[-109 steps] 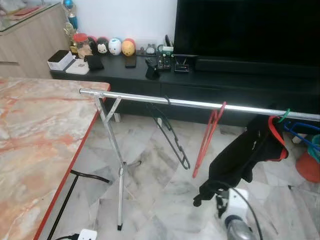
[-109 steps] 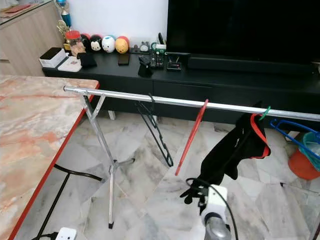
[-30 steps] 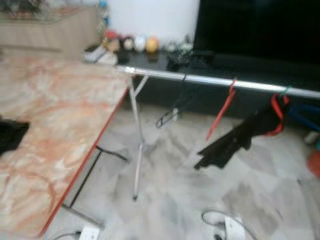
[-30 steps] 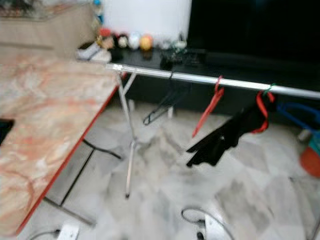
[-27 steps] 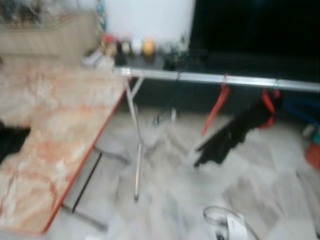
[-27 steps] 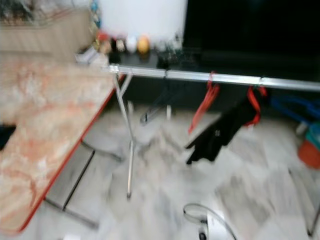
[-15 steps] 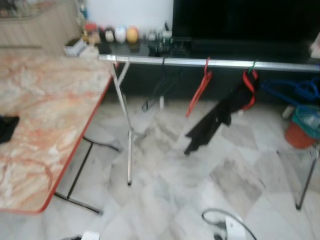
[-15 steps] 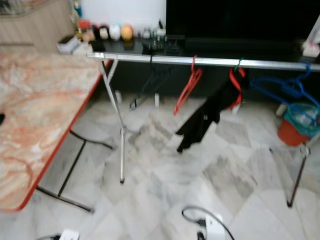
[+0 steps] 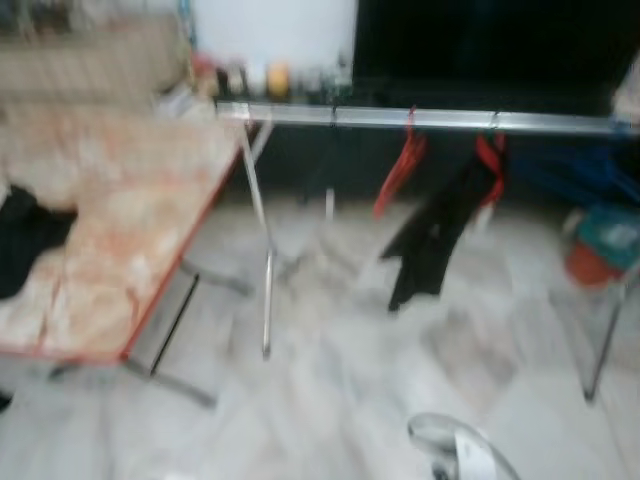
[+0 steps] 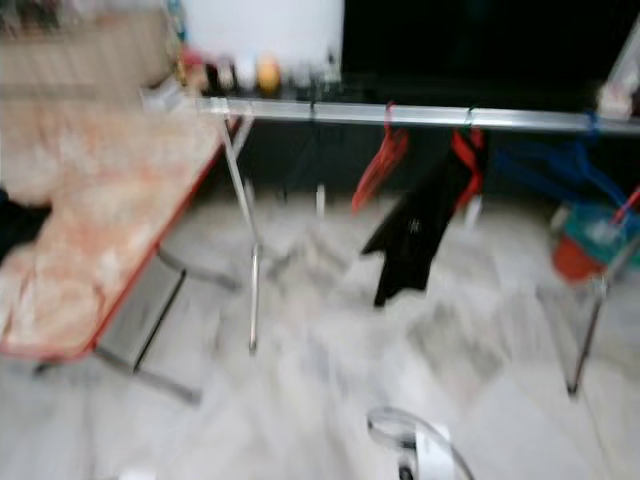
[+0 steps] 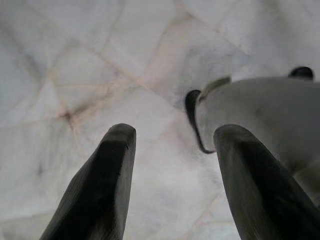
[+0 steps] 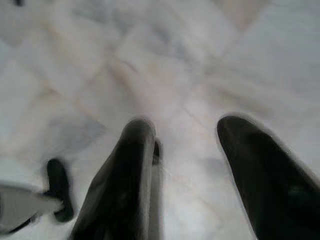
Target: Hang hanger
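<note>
- Left wrist view: our left gripper (image 11: 170,150) is hanging over the marble floor (image 11: 100,65), fingers wide apart, holding nothing.
- Our right gripper (image 12: 182,145) is doing the same.
- A red hanger (image 9: 402,168) is hanging on the rail (image 9: 420,119).

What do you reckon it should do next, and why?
Probably turn toward the marble table and the dark cloth on it. Both claws, left claw and right claw, hang open over bare floor, while the black garment already hangs on the rail.
</note>
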